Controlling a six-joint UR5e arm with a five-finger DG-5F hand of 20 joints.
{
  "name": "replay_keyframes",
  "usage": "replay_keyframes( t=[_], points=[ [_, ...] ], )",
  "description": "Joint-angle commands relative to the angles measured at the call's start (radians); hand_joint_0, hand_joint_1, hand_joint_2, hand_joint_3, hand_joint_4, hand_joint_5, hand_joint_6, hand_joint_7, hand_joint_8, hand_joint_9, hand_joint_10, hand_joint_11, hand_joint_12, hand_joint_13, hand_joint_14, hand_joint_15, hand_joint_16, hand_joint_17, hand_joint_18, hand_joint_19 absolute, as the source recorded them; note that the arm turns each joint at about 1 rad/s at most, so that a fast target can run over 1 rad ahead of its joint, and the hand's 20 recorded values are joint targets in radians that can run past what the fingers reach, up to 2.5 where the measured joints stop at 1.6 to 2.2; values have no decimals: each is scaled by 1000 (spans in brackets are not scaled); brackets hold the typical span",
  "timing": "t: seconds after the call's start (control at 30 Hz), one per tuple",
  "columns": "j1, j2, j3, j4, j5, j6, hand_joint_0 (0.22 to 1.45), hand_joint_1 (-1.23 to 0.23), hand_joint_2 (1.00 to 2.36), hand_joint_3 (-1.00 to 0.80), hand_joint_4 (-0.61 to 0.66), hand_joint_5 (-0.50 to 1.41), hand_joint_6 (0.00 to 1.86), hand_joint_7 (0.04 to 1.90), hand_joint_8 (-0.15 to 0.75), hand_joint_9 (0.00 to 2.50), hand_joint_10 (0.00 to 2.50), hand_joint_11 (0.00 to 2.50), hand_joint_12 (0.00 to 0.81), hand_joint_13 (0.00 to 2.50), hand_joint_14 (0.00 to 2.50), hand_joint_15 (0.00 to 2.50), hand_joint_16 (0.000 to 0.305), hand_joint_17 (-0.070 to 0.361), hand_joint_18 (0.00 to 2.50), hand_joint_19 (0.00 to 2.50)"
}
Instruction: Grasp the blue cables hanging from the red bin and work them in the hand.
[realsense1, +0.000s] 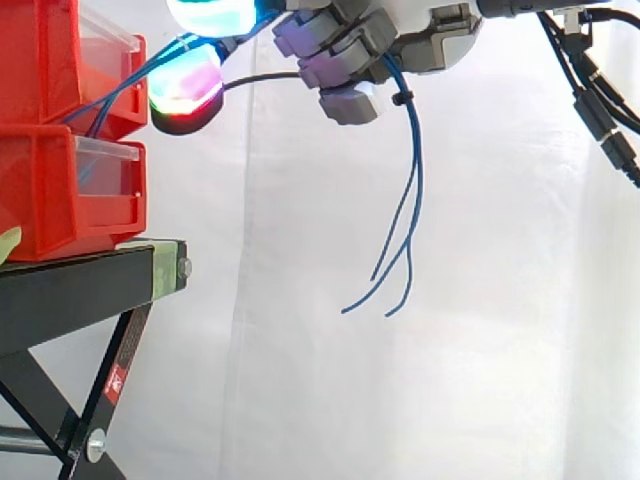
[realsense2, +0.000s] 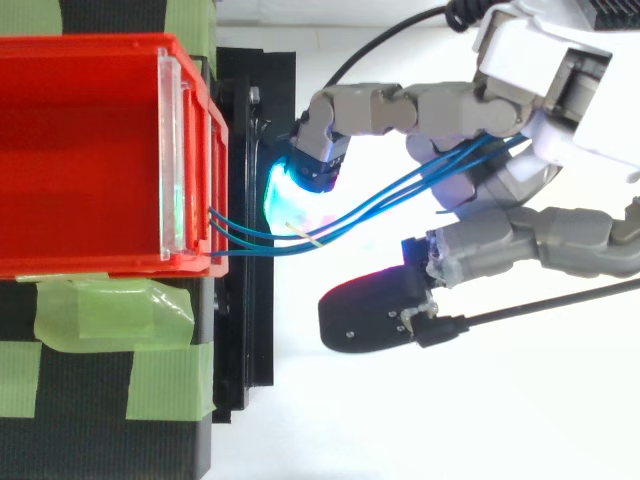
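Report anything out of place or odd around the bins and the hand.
Nothing is damaged or spilled. The green tape beside the red bin sits crumpled and bulging. The blue cables run from the bin through the hand, their ends dangling loose.

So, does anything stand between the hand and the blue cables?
Nothing visible does. The blue cables run from the red bin into the hand, whose curled fingers hold them; their loose ends hang free below.

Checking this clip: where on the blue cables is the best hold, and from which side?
Take the blue cables on the span leaving the red bin, where the strands run close together, coming from the side away from the bin. Below, the free ends splay and dangle. The hand is curled round that span.
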Motion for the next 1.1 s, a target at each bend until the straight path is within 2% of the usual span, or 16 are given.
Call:
replay_keyframes(
  t=[0.0, 0.13, 0.3, 0.53, 0.57, 0.63, 0.73, 0.83, 0.9, 0.93, 1.07],
  points=[
    [0, 1, 0, 1, 0, 0, 840, -628, 1010, -778, 382, 413, 15, 1201, 277, 1053, 2500, 2500, 411, 1278, 2500, 1824, 41, 93, 1341, 1126],
    [0, 0, 0, 1, 0, 0, 870, -648, 1006, -862, 363, 463, 13, 1222, 277, 1053, 2500, 2500, 411, 1278, 2500, 1824, 41, 93, 1341, 1126],
    [0, 0, 0, 7, 0, 0, 939, -658, 1018, -577, 389, 477, 14, 1217, 277, 1053, 2500, 2500, 411, 1278, 2500, 1824, 41, 93, 1341, 1126],
    [0, 0, 0, 13, -1, 0, 1040, -641, 1027, -82, 395, 416, 16, 1126, 277, 1053, 2500, 2500, 411, 1278, 2500, 1824, 41, 93, 1341, 1126],
    [0, 0, 0, 13, 0, 0, 1038, -641, 1028, -65, 389, 415, 16, 1130, 277, 1053, 2500, 2500, 411, 1278, 2500, 1824, 41, 93, 1341, 1126],
    [0, 0, 0, 13, 0, 0, 1080, -635, 1025, 130, 385, 413, 16, 1124, 277, 1053, 2500, 2500, 411, 1278, 2500, 1824, 41, 93, 1341, 1126],
    [0, 1, 0, 13, 0, 0, 1120, -628, 1015, 289, 379, 416, 16, 1120, 277, 1053, 2500, 2500, 411, 1278, 2500, 1824, 41, 93, 1341, 1126],
    [0, 1, -1, 13, 0, 0, 1211, -639, 1000, 530, 360, 429, 16, 1122, 277, 1053, 2500, 2500, 411, 1278, 2500, 1824, 41, 93, 1341, 1126],
    [0, 0, -1, 13, 0, 0, 1179, -620, 1226, 551, 350, 429, 16, 1134, 277, 1053, 2500, 2500, 411, 1278, 2500, 1824, 41, 93, 1341, 1126],
    [0, 0, 0, 13, 0, 0, 1176, -612, 1290, 558, 345, 427, 17, 1132, 277, 1053, 2500, 2500, 411, 1278, 2500, 1824, 41, 93, 1341, 1126],
    [0, 1, -1, 13, 0, 2, 1186, -618, 1311, 569, 314, 400, 15, 1119, 277, 1053, 2500, 2500, 411, 1278, 2500, 1824, 41, 93, 1341, 1126]
  ],
)
